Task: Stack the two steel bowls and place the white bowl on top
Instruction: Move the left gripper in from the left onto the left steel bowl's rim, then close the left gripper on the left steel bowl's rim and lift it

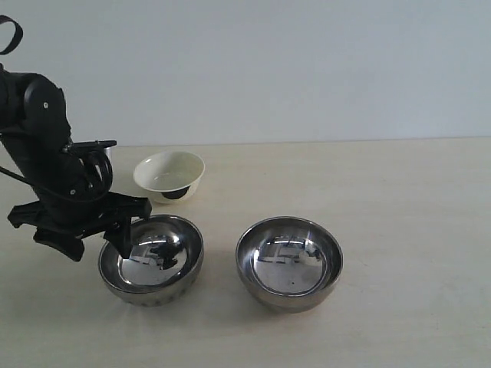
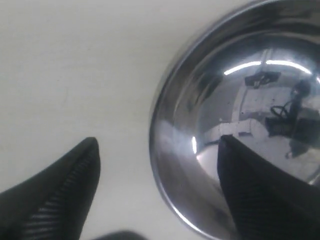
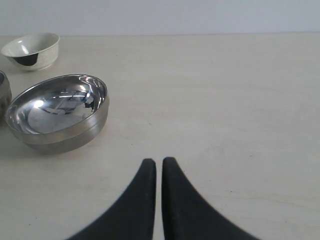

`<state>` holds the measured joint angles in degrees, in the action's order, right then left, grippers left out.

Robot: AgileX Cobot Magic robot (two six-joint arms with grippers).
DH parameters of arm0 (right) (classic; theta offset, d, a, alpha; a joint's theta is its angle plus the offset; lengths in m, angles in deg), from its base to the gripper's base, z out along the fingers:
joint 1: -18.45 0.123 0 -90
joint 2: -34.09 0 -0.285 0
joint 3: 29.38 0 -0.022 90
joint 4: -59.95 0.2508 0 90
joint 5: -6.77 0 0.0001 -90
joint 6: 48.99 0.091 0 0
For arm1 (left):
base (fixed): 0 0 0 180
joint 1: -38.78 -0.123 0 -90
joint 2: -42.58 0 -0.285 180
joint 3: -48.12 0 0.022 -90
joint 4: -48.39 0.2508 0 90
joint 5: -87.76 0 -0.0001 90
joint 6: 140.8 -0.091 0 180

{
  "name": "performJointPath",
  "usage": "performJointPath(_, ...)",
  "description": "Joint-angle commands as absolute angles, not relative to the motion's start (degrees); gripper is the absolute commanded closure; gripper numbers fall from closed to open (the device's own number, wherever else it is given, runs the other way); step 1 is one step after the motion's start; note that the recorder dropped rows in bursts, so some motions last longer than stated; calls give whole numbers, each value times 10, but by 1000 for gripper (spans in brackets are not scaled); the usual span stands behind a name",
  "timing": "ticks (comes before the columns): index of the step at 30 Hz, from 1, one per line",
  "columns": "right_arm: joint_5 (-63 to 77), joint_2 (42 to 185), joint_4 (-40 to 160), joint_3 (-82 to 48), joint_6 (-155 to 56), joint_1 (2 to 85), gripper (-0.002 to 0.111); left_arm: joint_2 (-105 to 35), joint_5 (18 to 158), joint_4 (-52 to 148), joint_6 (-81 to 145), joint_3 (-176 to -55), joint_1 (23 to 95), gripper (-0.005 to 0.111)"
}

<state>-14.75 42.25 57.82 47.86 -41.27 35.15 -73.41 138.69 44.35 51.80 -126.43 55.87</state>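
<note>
Two steel bowls stand side by side on the table, the left one (image 1: 157, 259) and the right one (image 1: 289, 261). The small white bowl (image 1: 169, 173) with its black mark sits behind the left steel bowl. My left gripper (image 1: 98, 244) is open and straddles the left steel bowl's (image 2: 250, 100) rim, one finger (image 2: 250, 190) inside and one finger (image 2: 70, 185) outside over the table; neither visibly presses the rim. My right gripper (image 3: 159, 162) is shut on nothing and well above bare table, well off from the right steel bowl (image 3: 57, 112) and the white bowl (image 3: 32, 50). It is out of the exterior view.
The light wooden table (image 1: 399, 199) stretches to the right of the bowls, with a pale wall behind it. A sliver of the left steel bowl (image 3: 2, 95) shows at the edge of the right wrist view.
</note>
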Motion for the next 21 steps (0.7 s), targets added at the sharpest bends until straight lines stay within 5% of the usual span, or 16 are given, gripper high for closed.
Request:
performJointPath(1,-142,419,577,478,-415,350,108,-758,1377,437,516,-1268,561,45)
performJointPath(12,-142,419,577,478,-415,350,108,-781,1357,450,512,-1268,561,51)
performJointPath(21,-142,419,577,478,-415,350,108,-781,1345,448,512,-1265,561,103)
